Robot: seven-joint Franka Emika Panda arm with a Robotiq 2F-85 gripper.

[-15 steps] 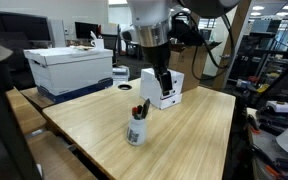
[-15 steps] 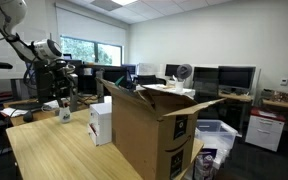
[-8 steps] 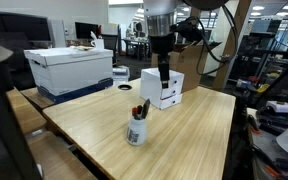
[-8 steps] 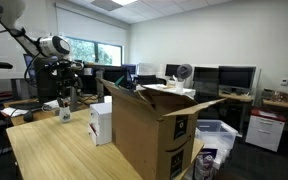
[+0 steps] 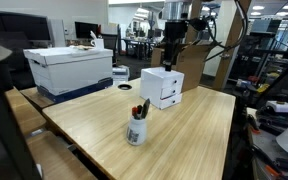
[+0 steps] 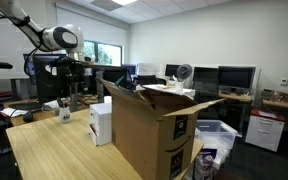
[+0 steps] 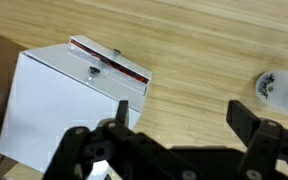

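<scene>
Over the table [image 5: 204, 130], in an exterior view, the gripper [image 5: 171, 58] hangs clear above the box [image 5: 162, 87]. In an exterior view the box [image 6: 101, 122] stands near 1 cup [image 6: 65, 113]. Wrist view: fingers [image 7: 84, 150] spread, empty; box [image 7: 69, 105] lies beneath, left.

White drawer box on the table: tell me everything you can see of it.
The white drawer box is small and squarish, plastic or painted board by its look, standing upright on the wooden table near its far edge. Its front seems to carry three stacked drawers. In the wrist view a thin red strip shows in the gap of its bottom drawer beside a small knob; that drawer is slightly ajar. The open gripper hangs above it, not touching.
</scene>
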